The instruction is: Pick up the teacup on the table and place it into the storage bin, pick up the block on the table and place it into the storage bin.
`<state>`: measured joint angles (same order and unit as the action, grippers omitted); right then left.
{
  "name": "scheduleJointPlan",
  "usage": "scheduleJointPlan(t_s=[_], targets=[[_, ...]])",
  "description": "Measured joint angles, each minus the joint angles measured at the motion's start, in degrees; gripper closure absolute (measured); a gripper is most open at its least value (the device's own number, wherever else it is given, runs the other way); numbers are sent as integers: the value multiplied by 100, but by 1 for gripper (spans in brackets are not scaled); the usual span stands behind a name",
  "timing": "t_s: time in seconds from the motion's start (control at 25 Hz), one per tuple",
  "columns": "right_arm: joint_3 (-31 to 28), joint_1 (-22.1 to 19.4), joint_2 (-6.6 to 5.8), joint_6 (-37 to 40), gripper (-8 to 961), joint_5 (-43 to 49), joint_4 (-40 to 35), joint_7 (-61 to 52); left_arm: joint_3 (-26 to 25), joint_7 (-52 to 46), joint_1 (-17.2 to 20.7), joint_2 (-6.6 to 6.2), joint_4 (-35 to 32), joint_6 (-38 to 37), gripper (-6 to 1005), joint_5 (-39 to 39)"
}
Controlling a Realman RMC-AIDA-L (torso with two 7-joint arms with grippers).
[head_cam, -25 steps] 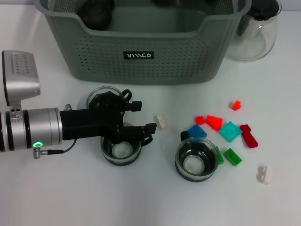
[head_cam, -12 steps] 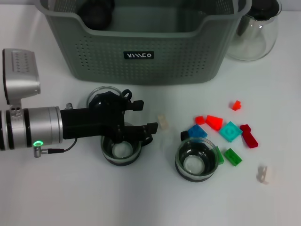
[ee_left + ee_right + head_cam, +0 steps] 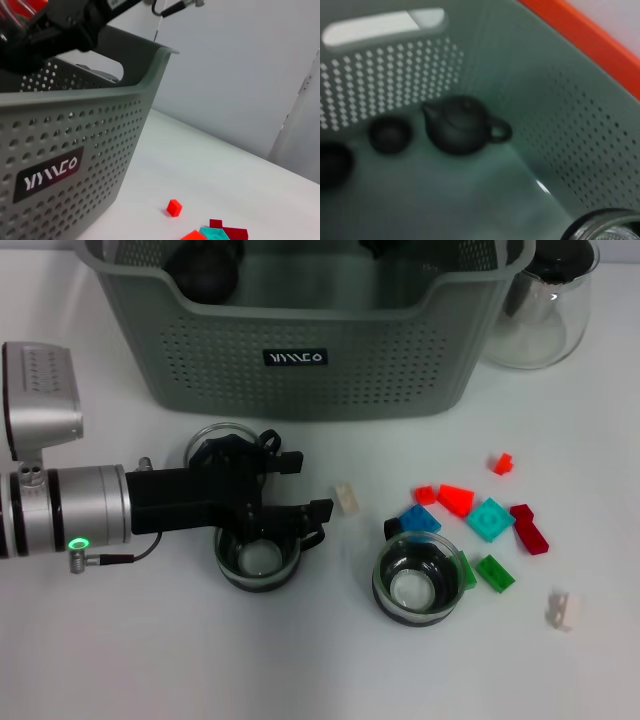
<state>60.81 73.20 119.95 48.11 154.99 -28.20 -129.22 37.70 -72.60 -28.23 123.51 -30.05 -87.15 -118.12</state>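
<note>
From my station, the silver-and-black left arm reaches in from 9 o'clock, and its left gripper (image 3: pixel 313 483) hangs low over the white desk (image 3: pixel 120 660) with its jaws spread wide and nothing between them. Two clear glass teacups with dark bands flank the wrist: one (image 3: pixel 205 434) half hidden at its 11 o'clock, the other (image 3: pixel 258 560) at its 6 o'clock, partly under the lower finger. Just off the fingertips, at 3 o'clock, lies a small cream block (image 3: pixel 346 499). I judge the open jaws are lined up on that block or the nearer cup, but I cannot tell which. At 12 o'clock stands the large grey-green perforated storage bin (image 3: pixel 300 390), close enough for a short carry. Further right sit a third glass teacup (image 3: pixel 415 582) and a scatter of red, blue, teal and green blocks (image 3: pixel 478 515), with a clear glass pot (image 3: pixel 545 325) at the bin's 3 o'clock. The right gripper I can see above the bin in the left wrist view; its wrist camera looks down into the bin at a dark teapot (image 3: pixel 462 125) and a small dark cup (image 3: pixel 390 134).
</note>
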Motion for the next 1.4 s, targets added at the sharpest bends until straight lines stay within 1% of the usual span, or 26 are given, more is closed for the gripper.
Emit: scheduleJointPlan(t_s=[0.2,0.48,1.04,1.4], targets=[[188,27,18,-223,895,209,191,-151,0,0,20,4,-2,-12,174,0],[549,-20,7,-243,894,229,230,-281,0,-2,20,14,-1,-15,174,0],[607,-40,-4,-158,893,241,213,-325,0,-11,26,15,-1,-22,174,0],[652,-52,-7,-43,823,242,180,-315,0,-28,14,16,-1,-21,174,0]])
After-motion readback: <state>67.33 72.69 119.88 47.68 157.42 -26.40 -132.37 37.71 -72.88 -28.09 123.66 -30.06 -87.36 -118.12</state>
